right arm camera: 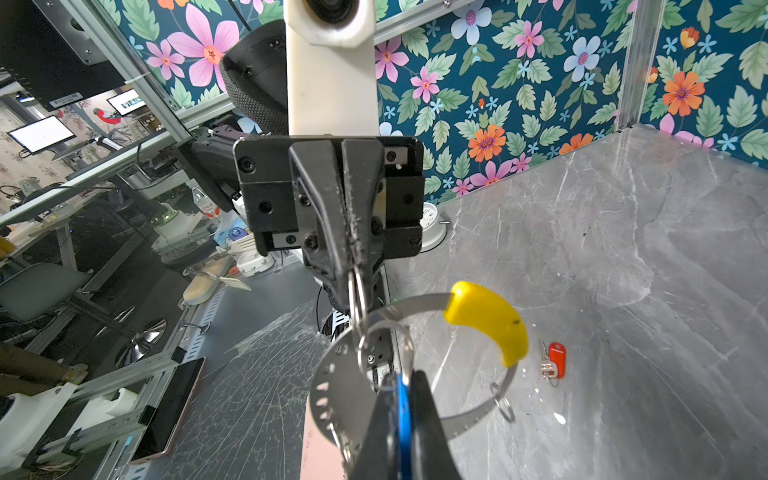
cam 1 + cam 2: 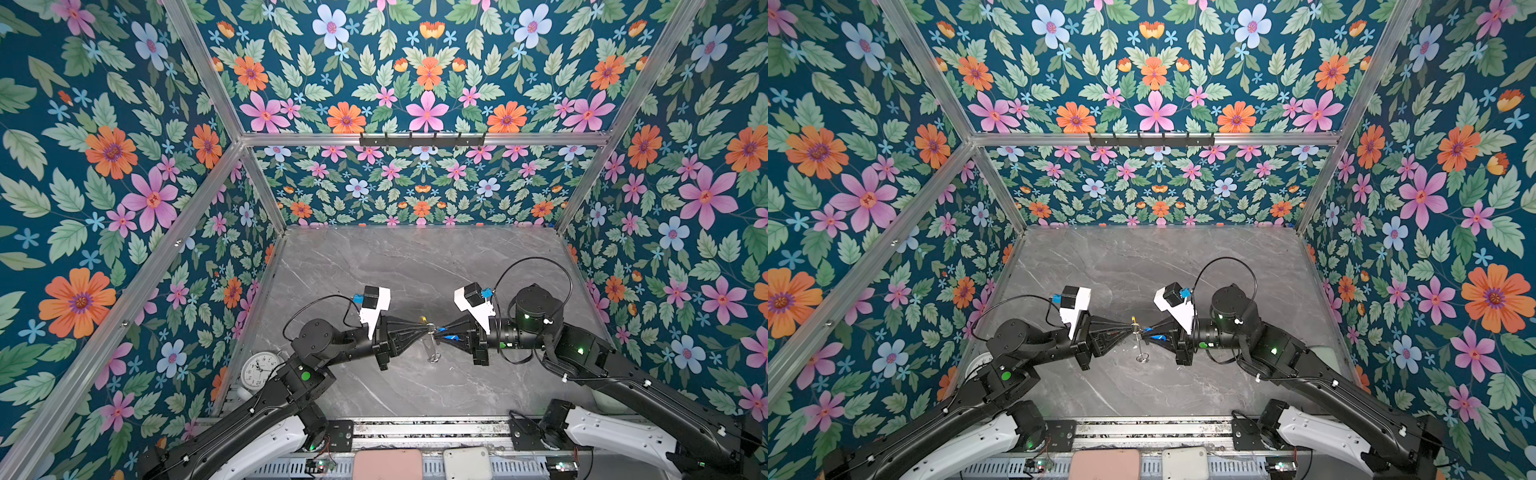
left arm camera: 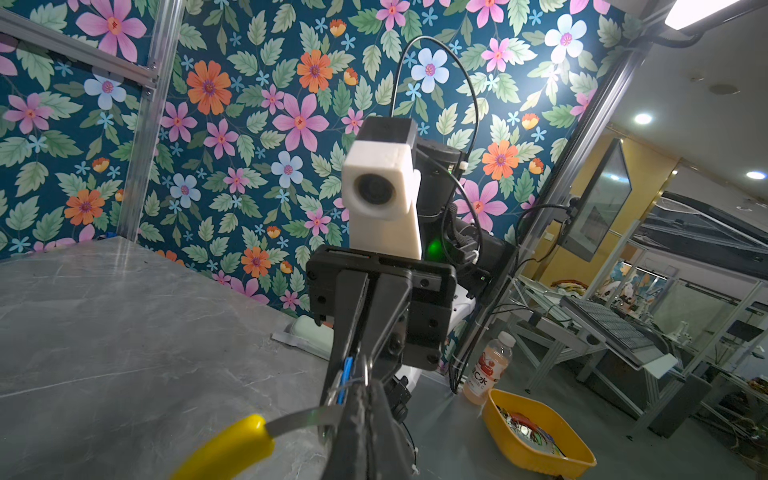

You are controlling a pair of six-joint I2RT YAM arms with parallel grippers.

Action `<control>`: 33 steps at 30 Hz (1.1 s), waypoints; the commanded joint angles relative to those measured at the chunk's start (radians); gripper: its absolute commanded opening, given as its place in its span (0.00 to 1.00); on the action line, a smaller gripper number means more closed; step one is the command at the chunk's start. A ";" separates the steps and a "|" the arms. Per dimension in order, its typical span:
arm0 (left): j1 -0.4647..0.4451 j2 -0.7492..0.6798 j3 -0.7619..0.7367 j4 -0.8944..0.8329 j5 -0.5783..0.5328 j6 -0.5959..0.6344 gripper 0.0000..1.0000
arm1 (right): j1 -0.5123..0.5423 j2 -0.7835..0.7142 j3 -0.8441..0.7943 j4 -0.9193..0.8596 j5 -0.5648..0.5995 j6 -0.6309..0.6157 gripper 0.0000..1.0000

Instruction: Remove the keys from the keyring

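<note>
The blue key is pinched in the right claw, its long axis running along that claw, left to right. Its loop looks linked to the keyring, which hangs between both claws above the tabletop. The left claw is pressed together on a small loop at the ring's rim. Freeing the key likely means drawing it rightward. The red key lies loose on the tabletop. A yellow bin off the tabletop holds unclear oddments.
</note>
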 commanded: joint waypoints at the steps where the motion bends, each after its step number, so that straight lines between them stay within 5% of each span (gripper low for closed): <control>1: 0.000 -0.003 -0.016 0.120 -0.032 -0.028 0.00 | 0.001 0.008 0.003 0.021 -0.021 0.004 0.00; 33: 0.000 0.049 -0.079 0.320 -0.025 -0.114 0.00 | 0.047 0.074 0.005 -0.007 -0.015 -0.019 0.00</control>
